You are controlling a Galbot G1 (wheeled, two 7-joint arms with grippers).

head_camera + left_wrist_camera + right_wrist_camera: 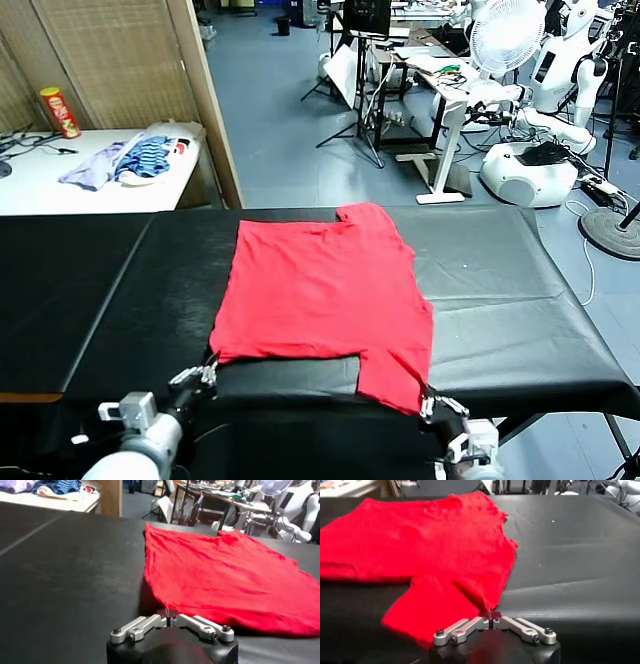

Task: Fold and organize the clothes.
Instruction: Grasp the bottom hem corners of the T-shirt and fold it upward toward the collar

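The left gripper (207, 372) is pinched tight on the near corner of the red T-shirt (322, 290), and the right gripper (432, 404) is clamped on its near sleeve tip. Beyond both, the shirt lies spread flat across the black table (510, 300).

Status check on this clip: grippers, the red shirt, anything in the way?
Left gripper shut on the red T-shirt at its near left corner. Right gripper shut on its near sleeve. Shirt flat on the black table. Nothing in the way.
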